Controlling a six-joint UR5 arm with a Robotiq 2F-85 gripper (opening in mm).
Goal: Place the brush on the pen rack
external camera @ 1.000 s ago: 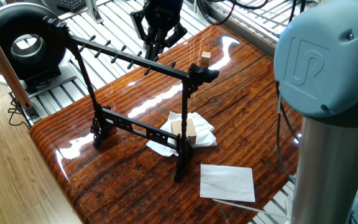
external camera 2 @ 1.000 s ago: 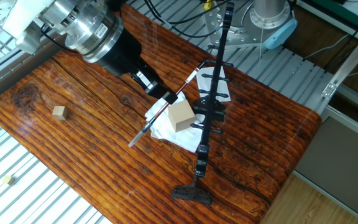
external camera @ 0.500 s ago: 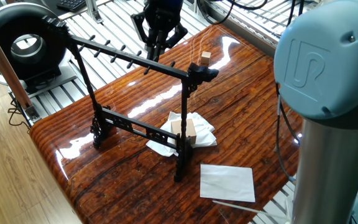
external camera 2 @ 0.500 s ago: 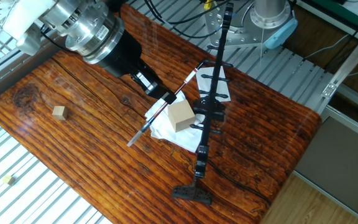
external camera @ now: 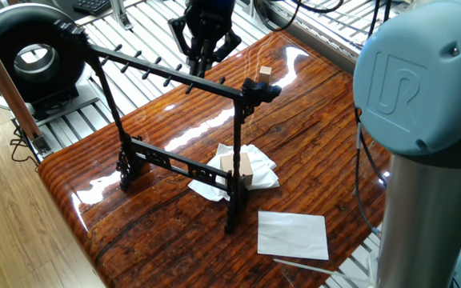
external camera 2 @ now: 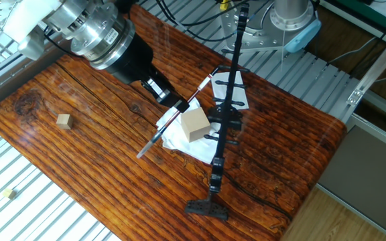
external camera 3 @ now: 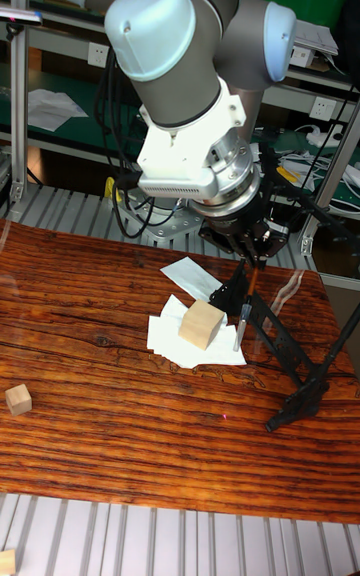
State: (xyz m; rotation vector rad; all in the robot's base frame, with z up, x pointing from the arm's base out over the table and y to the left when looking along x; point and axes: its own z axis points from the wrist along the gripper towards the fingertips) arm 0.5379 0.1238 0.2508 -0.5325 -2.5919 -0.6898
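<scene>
The pen rack (external camera: 158,76) is a black frame with a peg-lined top bar, standing across the wooden table (external camera: 318,152). My gripper (external camera 2: 177,107) is shut on the brush (external camera 2: 161,129), a thin dark stick held slanted, its upper end reaching toward the rack (external camera 2: 225,114) at peg height. In one fixed view the gripper (external camera: 201,56) hangs just behind the top bar's middle, and the brush itself is hard to make out there. The tall fixed view shows the gripper (external camera 3: 248,261) with the brush (external camera 3: 243,314) pointing down beside the rack (external camera 3: 296,356).
A wooden block (external camera 2: 195,124) rests on a crumpled white cloth (external camera 2: 179,139) at the rack's foot. A small wooden cube (external camera 2: 63,120) lies farther off. A white paper sheet (external camera: 293,234) and a pale thin stick (external camera: 302,262) lie near the table edge.
The gripper with the brush has come down very slightly behind the top bar. The rack's top has also shifted slightly toward the gripper.
</scene>
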